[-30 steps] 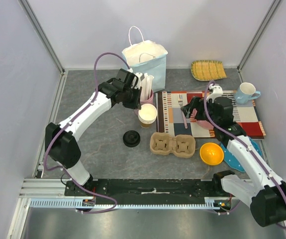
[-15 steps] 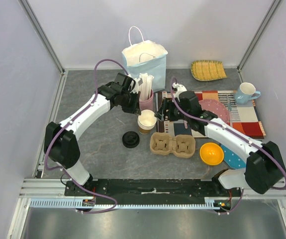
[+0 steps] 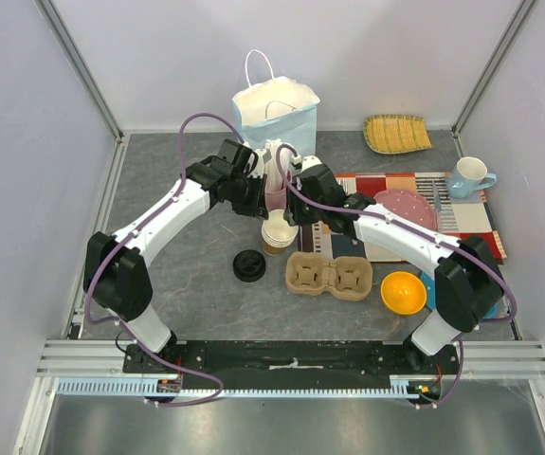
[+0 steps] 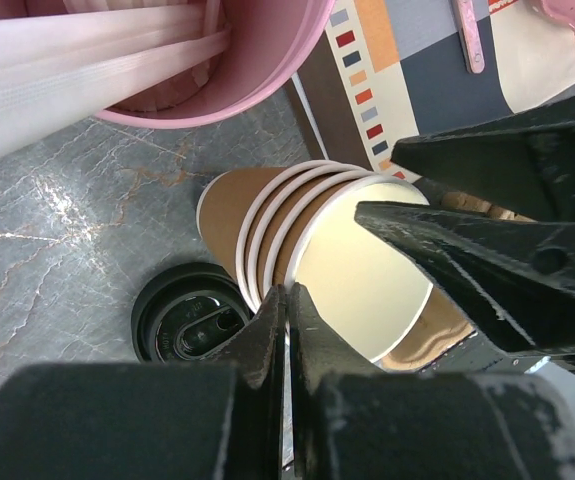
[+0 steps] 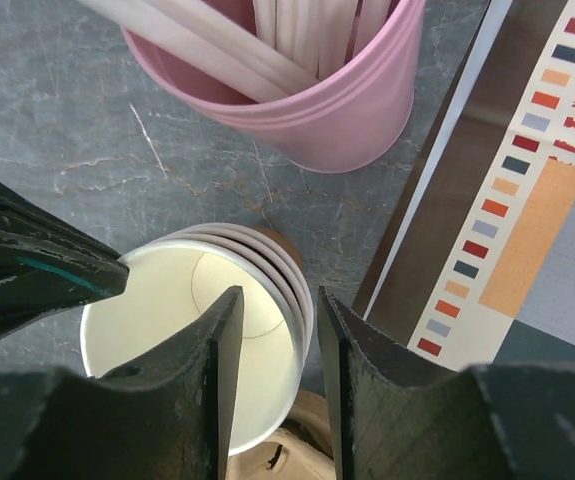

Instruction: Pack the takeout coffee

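Pale walls on metal posts box us in, and under us lies a grey marbled surface (image 3: pixel 187 303). The biggest thing on it is the light-blue paper bag (image 3: pixel 277 118), mouth up, well behind the work. Nearer to us sits the pulp cup carrier (image 3: pixel 329 275).

No lidded takeout coffee shows. We see a stack of kraft cups (image 3: pixel 280 232), open-topped, just in front of the pink holder (image 3: pixel 277 188). The black lid (image 3: pixel 250 264) lies loose on the surface near the stack.

The right fingers (image 5: pixel 278 298) stand partly apart astride the stack's wall, one inside and one outside, gripping nothing we can confirm. The left fingers (image 4: pixel 287 300) are pressed shut at the far side of the rim, and we cannot tell whether any paper is pinched between them.

We judge the main danger to be the nested cups sticking together, so that the whole stack lifts or tips. A squeezed rim could also refuse the lid.
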